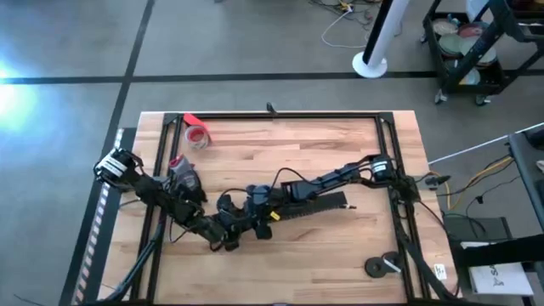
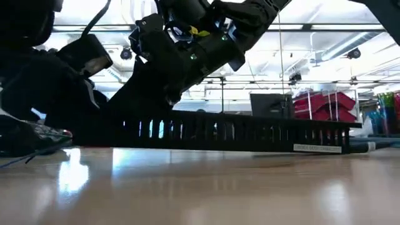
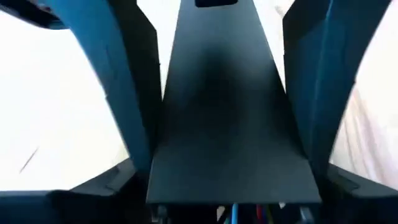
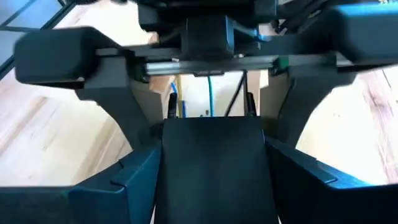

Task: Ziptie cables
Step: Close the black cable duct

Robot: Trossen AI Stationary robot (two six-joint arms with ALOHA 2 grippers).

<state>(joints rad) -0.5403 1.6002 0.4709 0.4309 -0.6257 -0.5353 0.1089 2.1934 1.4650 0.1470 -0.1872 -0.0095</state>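
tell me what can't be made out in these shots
- Ziptie: not made out in any view; too thin for the high view, and the grippers cover the spot where they meet.
- Cables: only short coloured stretches show in the right wrist view, behind a wide flat black strip.
- Left gripper and right gripper: the arms crowd together in the high view and are dark shapes in the low view.
- Left wrist view: the strip fills the middle of it.

Dark arm links [image 2: 187, 50] filled the upper left, coming down from above, with a yellow tag [image 2: 199, 30] and a small green light [image 2: 191, 56] on them. Just below them a long black slotted strip [image 2: 250, 134] lay on the wooden table [image 2: 200, 187], running rightward. Red bins [image 2: 328, 103] stood far behind.
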